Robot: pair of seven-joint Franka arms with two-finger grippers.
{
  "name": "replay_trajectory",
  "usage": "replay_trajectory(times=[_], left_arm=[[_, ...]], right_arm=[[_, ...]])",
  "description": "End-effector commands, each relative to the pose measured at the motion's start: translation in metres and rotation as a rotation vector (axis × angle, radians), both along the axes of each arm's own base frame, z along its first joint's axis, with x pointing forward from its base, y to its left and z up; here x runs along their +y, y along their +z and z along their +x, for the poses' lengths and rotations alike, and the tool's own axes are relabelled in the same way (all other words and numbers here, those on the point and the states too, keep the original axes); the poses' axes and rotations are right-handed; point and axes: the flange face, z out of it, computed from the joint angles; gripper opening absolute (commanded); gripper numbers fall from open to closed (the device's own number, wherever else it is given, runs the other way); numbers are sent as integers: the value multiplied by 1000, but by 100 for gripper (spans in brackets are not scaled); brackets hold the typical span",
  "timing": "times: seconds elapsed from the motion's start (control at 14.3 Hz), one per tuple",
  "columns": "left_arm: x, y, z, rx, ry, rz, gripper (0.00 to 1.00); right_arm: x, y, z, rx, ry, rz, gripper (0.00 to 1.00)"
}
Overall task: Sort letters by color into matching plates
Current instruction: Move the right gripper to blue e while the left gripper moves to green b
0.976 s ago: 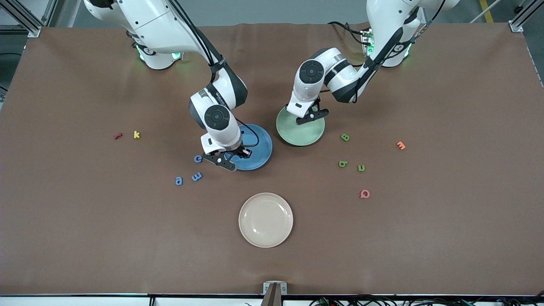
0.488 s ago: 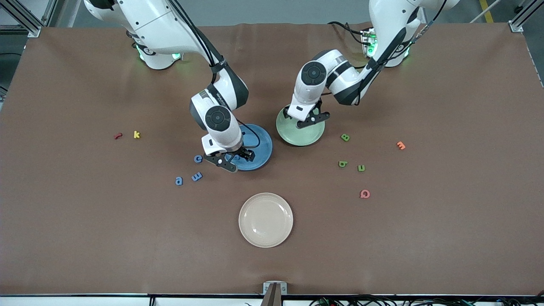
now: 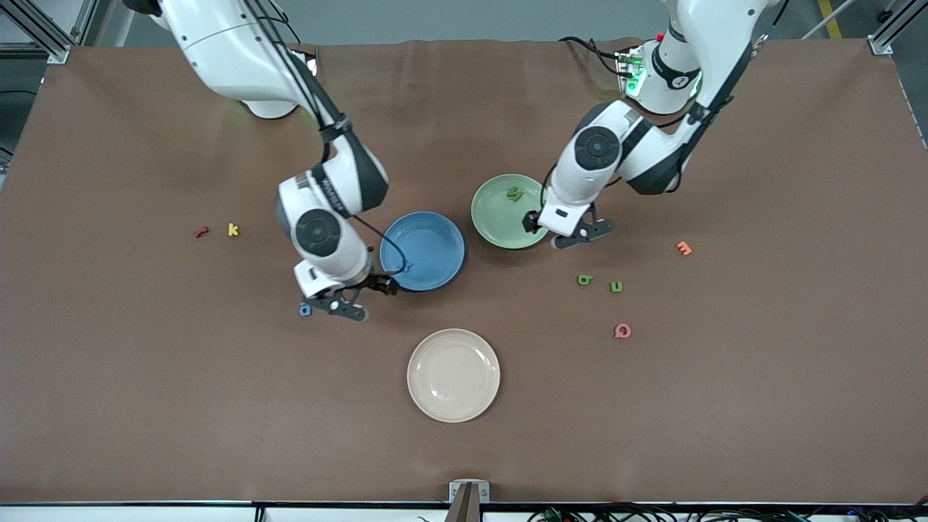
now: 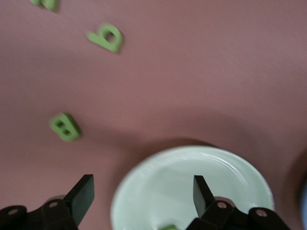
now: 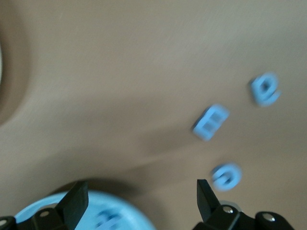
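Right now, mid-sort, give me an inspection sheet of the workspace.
Surface: brown table, flat.
Job's things: blue plate holds one blue letter; green plate holds one green letter. Three blue letters on the table toward the right arm's end; three green letters on the table toward the left arm's end.
Clutter: cream plate; red, yellow, orange and pink letters.
Grippers: left gripper open, empty, over the green plate's edge; right gripper open, empty, beside the blue plate.
Cables: black cable along the right arm's wrist.
Surroundings: metal frame posts at the corners.
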Motion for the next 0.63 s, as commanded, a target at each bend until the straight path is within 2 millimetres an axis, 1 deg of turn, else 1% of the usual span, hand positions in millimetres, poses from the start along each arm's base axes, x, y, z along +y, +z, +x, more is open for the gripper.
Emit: replay_trajectory(times=[0.0,0.07,0.21,0.28,0.35,0.42,0.56], left_arm=[[25,2,-6,-10,-45,33,91],[35,1,-2,-14,-57,40,91],[53,-5,-2,-19,-73,60,91],[57,-9,-4,-25,-87,62,91],[61,-15,-7,-36,-95,59,91],[64,-20,-8,-50,-100,51,91],[69,-29,-11,-66,-108,37,91]], right_arm=[[-40,7,14,1,66,8,100],[-56,6,20,2,64,8,100],[-83,5,29,-2,146,17,100],[-101,-2,31,-5,164,20,97],[-111,-4,32,-10,185,23,93],[-118,-11,30,-9,202,23,85],[-138,-19,30,-21,214,26,69]])
